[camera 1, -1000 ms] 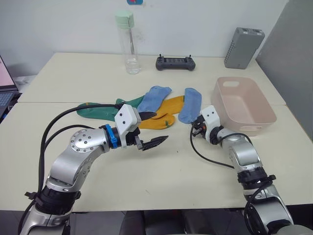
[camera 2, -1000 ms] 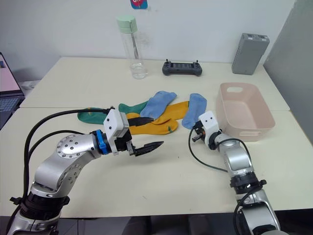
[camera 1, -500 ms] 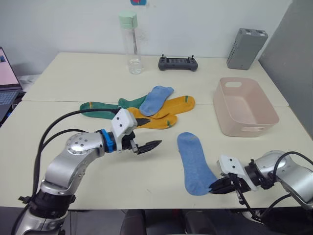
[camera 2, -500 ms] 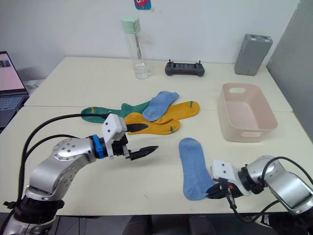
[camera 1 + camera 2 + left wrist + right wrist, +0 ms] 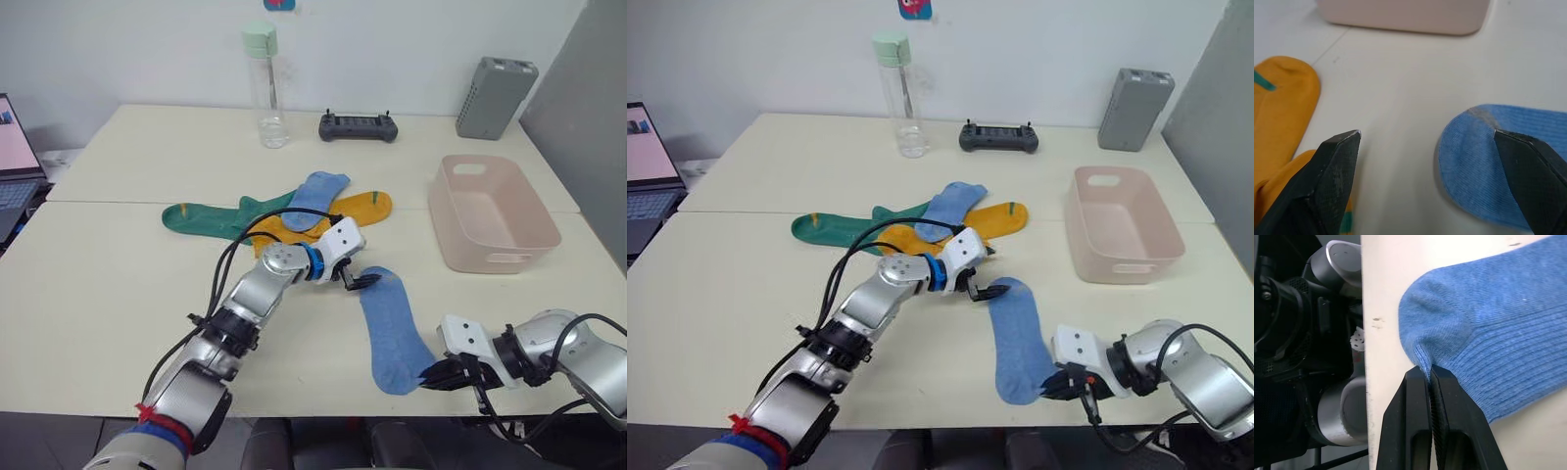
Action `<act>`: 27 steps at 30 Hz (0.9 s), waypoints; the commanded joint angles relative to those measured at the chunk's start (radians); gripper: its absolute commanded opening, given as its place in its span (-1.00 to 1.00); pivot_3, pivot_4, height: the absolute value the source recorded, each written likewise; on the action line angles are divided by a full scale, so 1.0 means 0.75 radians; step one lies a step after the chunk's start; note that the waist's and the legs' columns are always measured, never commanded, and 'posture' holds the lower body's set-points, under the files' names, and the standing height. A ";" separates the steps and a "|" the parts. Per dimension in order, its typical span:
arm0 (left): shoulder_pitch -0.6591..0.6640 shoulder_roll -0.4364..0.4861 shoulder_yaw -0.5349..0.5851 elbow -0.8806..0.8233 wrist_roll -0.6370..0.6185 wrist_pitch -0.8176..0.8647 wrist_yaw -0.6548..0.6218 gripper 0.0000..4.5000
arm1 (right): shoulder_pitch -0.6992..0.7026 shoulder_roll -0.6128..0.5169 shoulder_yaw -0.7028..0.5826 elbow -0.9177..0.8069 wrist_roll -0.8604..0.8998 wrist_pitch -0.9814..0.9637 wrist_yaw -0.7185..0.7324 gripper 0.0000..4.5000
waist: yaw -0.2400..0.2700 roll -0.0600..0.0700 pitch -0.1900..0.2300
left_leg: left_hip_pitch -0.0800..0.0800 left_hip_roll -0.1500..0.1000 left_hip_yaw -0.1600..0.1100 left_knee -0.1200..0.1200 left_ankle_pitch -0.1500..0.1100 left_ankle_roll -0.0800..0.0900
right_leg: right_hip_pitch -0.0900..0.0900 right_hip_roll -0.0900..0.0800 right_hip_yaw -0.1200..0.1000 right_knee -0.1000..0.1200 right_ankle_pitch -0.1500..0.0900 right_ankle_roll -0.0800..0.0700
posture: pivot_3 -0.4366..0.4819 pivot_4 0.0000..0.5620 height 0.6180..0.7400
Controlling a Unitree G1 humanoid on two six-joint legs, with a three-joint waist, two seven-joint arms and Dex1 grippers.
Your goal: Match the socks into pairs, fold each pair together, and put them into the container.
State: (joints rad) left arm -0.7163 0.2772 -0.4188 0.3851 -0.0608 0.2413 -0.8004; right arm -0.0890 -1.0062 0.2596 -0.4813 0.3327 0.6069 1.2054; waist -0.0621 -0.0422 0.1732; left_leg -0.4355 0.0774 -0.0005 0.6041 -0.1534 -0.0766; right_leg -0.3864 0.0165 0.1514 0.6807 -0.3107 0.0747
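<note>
Lower centre-right, the light blue fabric sock (image 5: 390, 328) lies flat, its end at the table's front edge (image 5: 1367, 382), pinched there by the right gripper (image 5: 428, 380). The left gripper (image 5: 364, 281), spread, straddles its far end; bare tabletop left.

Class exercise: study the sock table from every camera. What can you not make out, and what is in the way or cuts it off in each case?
- Second green sock: mostly covered by the upper blue sock and the yellow socks, head views.
- Yellow pair: the left gripper, its arm and its cable hide where the two overlap.
- Laptop: cut off by the picture's edge.
- Container: just one wall inside the left wrist view's edge.
- Controller: markings too small.
</note>
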 commanded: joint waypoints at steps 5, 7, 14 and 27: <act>-0.048 -0.080 0.015 0.137 0.037 -0.089 -0.081 0.73 | 0.025 0.005 -0.039 -0.091 0.044 0.033 -0.032 -1.00 | 0.011 0.000 0.000 | -0.001 0.000 0.000 -0.002 0.000 0.000 | 0.000 0.000 -0.001 0.000 -0.002 0.000 | -0.05 -0.47 1.00; -0.047 -0.088 0.024 0.152 0.039 -0.094 -0.093 0.46 | 0.031 0.002 -0.039 -0.089 0.043 0.030 -0.035 -1.00 | 0.012 0.000 0.000 | -0.001 -0.001 0.000 -0.001 0.000 0.000 | 0.000 0.000 -0.001 0.000 -0.002 0.000 | -0.05 -0.47 1.00; -0.013 -0.090 0.074 0.108 0.005 -0.042 -0.127 -0.56 | 0.033 -0.004 -0.046 -0.070 0.035 0.011 -0.032 -1.00 | 0.006 0.000 0.000 | -0.001 0.000 0.000 0.002 0.000 0.000 | 0.001 -0.001 0.000 0.000 0.000 0.004 | -0.05 -0.47 1.00; 0.534 0.069 0.450 -0.880 -0.226 0.603 0.140 -0.99 | -0.221 0.214 -0.100 0.188 0.009 -0.090 -0.128 -1.00 | -0.012 0.001 0.000 | -0.001 0.001 -0.001 0.001 0.000 0.000 | 0.001 0.000 -0.001 0.002 0.001 0.004 | -0.05 -0.47 1.00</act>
State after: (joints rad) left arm -0.3375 0.3200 -0.1347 -0.1342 -0.1871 0.6198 -0.7299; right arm -0.2333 -0.8541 0.2093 -0.3551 0.3347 0.5695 1.1169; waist -0.0709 -0.0416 0.1732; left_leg -0.4359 0.0785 -0.0013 0.6053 -0.1535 -0.0767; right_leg -0.3853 0.0165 0.1503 0.6820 -0.3103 0.0777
